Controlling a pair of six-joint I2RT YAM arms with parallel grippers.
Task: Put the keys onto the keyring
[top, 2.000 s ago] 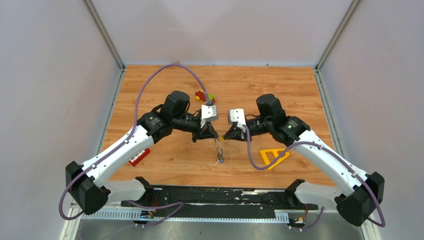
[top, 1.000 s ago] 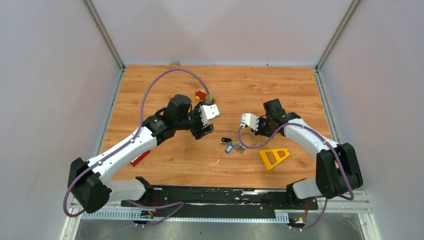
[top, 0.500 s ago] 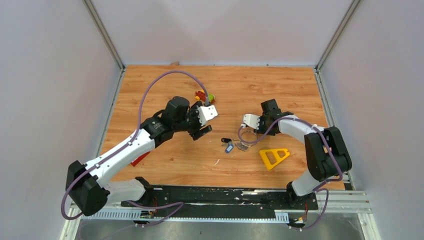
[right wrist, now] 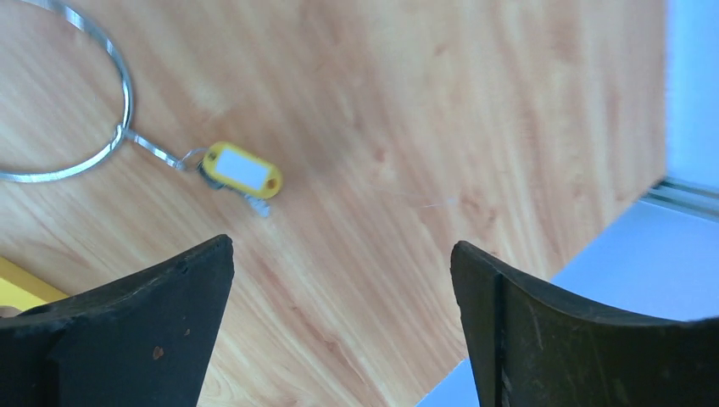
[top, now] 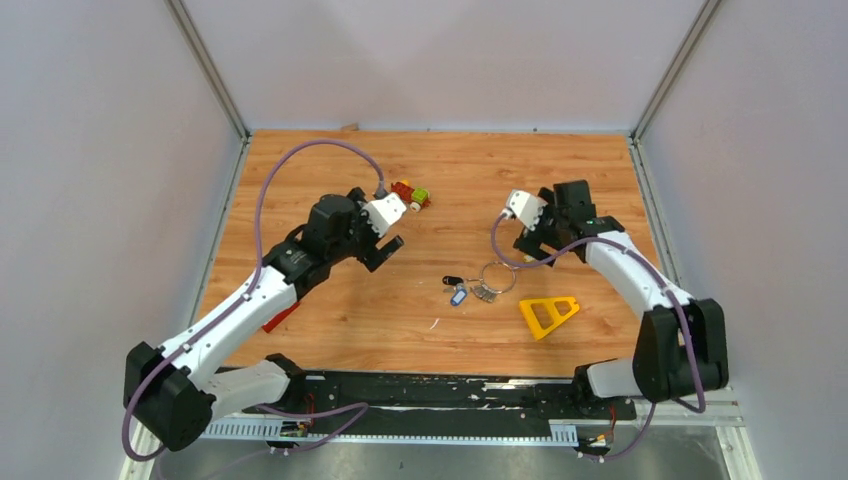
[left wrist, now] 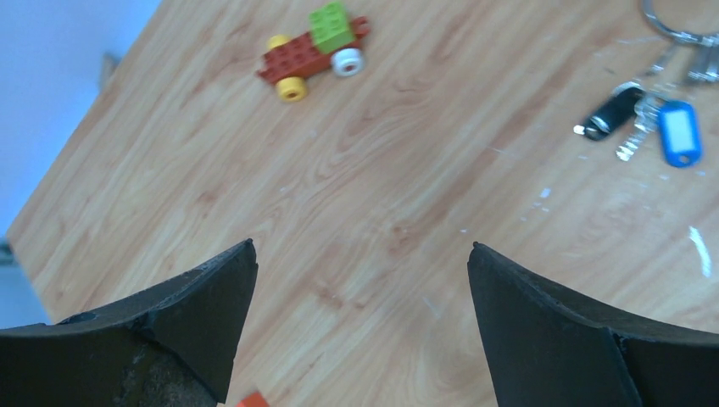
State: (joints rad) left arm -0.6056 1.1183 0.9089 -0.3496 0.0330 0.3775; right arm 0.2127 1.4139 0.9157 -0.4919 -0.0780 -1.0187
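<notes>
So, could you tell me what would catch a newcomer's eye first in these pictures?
The keys bunched at the thin keyring, mid-table between the arms, stand out first. The left gripper and right gripper both hang open above the wood, holding nothing. A toy car sits further back; a yellow triangle lies right of the keys.

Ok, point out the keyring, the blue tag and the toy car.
keyring (right wrist: pixel 128 93), right wrist view, right side of the wire.
blue tag (left wrist: pixel 680 133), left wrist view, its middle.
toy car (left wrist: pixel 312 54), left wrist view, red chassis.
</notes>
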